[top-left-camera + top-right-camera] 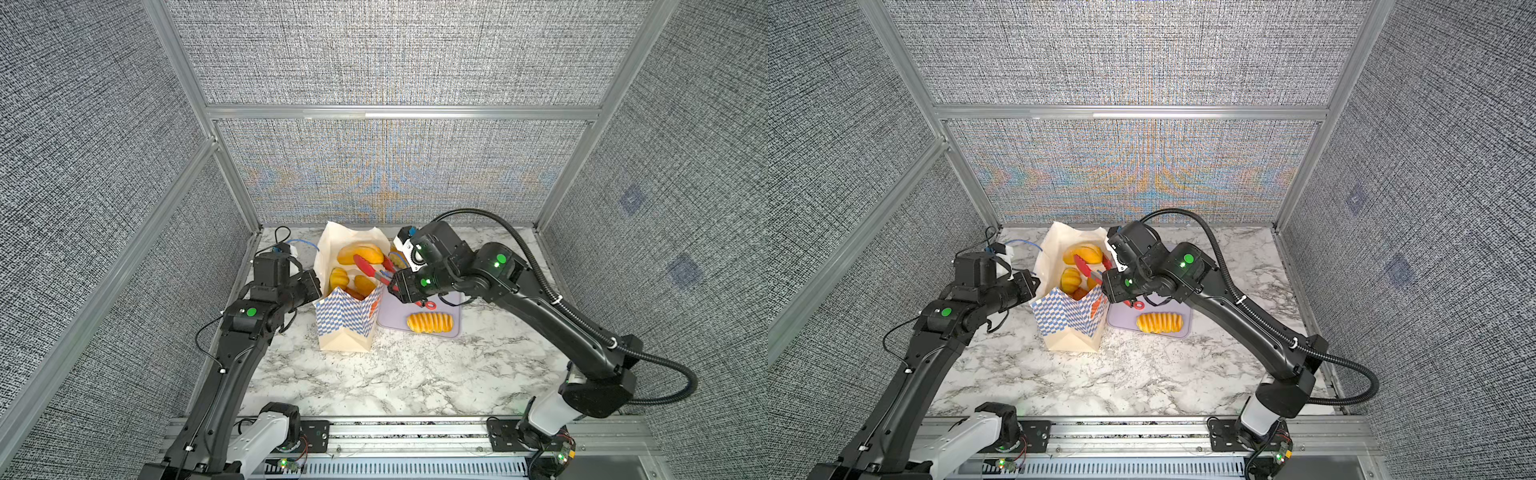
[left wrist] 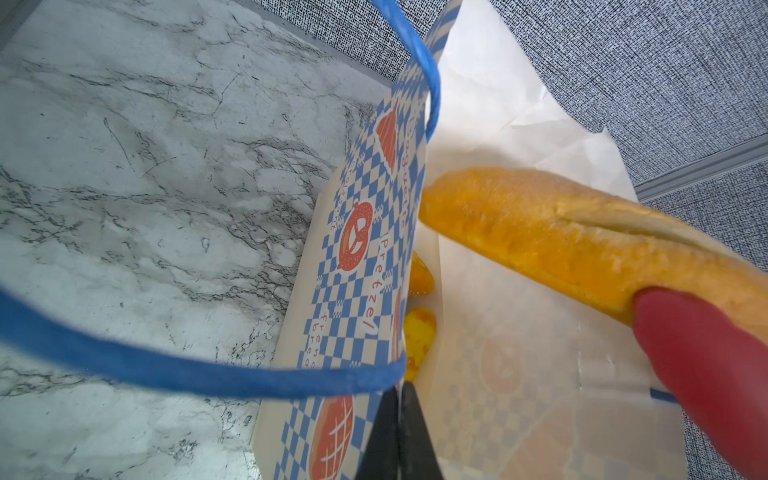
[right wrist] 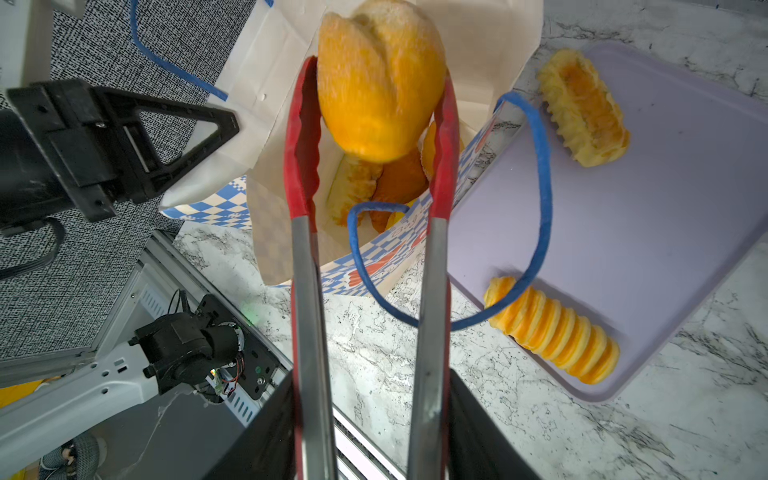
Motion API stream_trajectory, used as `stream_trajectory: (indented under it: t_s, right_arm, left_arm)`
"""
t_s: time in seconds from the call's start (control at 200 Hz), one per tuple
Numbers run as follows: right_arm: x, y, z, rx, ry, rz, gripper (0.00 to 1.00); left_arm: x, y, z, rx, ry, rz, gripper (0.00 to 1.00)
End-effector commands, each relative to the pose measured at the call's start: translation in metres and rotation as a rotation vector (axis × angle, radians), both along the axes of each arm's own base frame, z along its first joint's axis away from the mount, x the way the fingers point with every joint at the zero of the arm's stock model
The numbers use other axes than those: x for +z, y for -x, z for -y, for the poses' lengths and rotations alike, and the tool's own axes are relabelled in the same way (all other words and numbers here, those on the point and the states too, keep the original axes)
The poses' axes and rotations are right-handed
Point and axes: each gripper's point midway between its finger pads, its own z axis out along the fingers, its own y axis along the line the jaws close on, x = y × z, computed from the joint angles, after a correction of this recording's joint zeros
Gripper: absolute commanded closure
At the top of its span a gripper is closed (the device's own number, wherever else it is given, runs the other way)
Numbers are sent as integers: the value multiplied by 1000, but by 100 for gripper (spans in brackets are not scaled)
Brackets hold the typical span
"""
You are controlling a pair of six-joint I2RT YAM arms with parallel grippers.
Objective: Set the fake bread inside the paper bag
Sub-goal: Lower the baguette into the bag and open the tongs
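Observation:
The paper bag (image 1: 347,320) (image 1: 1067,318) stands open on the marble table, with several pieces of fake bread (image 1: 338,277) inside. My left gripper (image 1: 318,286) (image 2: 399,415) is shut on the bag's left rim. My right gripper (image 1: 397,286) (image 3: 368,419) is half open around the handles of the red tongs (image 1: 370,268) (image 3: 307,291). The tongs' red tips flank a long loaf (image 1: 360,253) (image 3: 380,79) (image 2: 561,232) just over the bag's mouth. A ribbed roll (image 1: 430,323) (image 3: 552,328) and a tart shell (image 3: 582,108) lie on the tray.
The lavender tray (image 1: 395,316) (image 3: 665,208) lies flat right of the bag, partly under my right wrist. A blue cord handle (image 3: 540,187) loops out over the tray's edge; another (image 2: 166,365) hangs by my left gripper. Grey fabric walls enclose the table.

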Motion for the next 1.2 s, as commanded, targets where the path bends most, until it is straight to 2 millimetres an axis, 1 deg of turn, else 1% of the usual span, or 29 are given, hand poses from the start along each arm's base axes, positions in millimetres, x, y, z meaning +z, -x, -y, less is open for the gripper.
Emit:
stream_trajectory:
  t_s: [0.0,0.42,0.595,0.7,0.87,1.0,1.195]
  right_arm:
    - [12,-3,-5,16,-33,36,45]
    - [25,-8,-14,41,-56,70,42]
    - [41,-9,-16,58,-97,110,43]
    - [50,-11,-13,64,-123,136,45]
    - [64,-15,-1,49,-146,177,45]
    - [68,-20,11,27,-142,202,45]
    - [72,-32,45,-54,-139,226,45]
  left_arm:
    - [-3,0,-2,5,-8,-9,98]
    - [-2,2,-3,8,-13,-8,98]
    - [-1,1,-3,7,-15,-6,98]
    - [-1,0,-2,5,-14,-5,98]
    - [-1,0,-2,5,-15,-5,98]
    - [-1,0,-2,4,-17,-3,98]
    - [0,-1,-3,3,-25,-1,98]
